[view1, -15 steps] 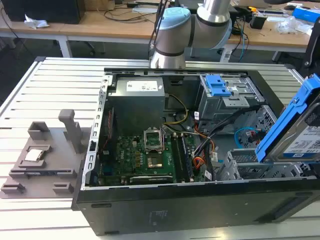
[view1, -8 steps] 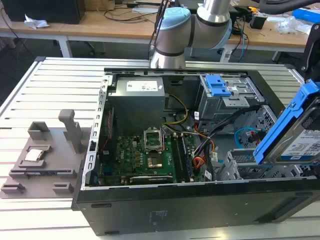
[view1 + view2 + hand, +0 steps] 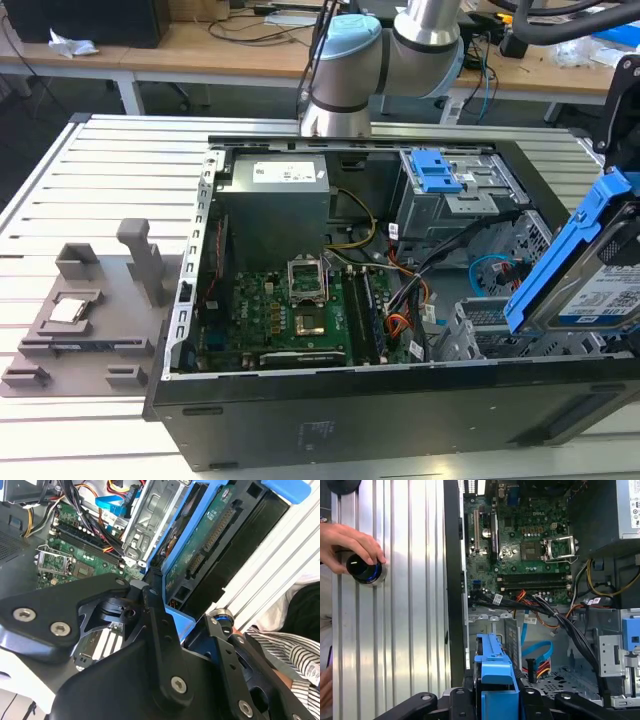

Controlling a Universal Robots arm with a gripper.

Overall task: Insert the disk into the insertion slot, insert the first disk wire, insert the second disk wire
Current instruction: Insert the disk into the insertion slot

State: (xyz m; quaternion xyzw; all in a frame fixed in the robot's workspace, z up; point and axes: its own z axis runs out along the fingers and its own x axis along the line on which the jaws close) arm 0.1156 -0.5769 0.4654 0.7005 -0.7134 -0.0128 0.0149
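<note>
Blue-edge grip: clamps disk (image 3: 590,270) in gripper (image 3: 495,700), holds it tilted above insertion slot (image 3: 478,335), exterior view's right; nothing inserted yet, 0/3 steps done.

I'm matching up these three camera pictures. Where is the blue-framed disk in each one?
Exterior view: the disk is tilted above the case, at the exterior view's right.
First wrist view: the disk's blue carrier sits clamped in the gripper.
Second wrist view: the disk's circuit-board side faces the camera, blue-framed.
Shared landmark: the green motherboard, also in both wrist views.
</note>
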